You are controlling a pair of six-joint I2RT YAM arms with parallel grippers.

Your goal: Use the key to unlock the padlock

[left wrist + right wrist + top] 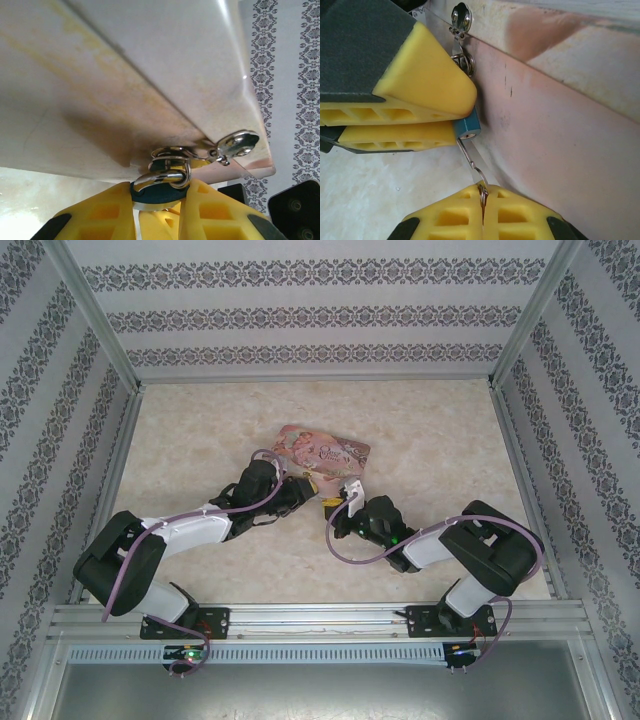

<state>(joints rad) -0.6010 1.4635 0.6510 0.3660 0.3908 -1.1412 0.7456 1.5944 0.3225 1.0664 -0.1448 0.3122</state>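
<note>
Your left gripper (159, 216) clamps the padlock (468, 125), your right gripper (482, 212) pinches the key (470, 159) with its tip at the keyhole just ahead of the fingers — insertion looks under way, so seat it, then twist.

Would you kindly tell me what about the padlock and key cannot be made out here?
Left wrist: the padlock body is mostly buried between the fingers of the left gripper.
Right wrist: the key head is swallowed by the right gripper; whether its tip enters the padlock is too small to tell.
Top external: both are hidden under the meeting grippers.

Lab robot test booth, alu frame (92, 315), wallpapered panels (320, 315), marble-look tabletop (430, 440)
</note>
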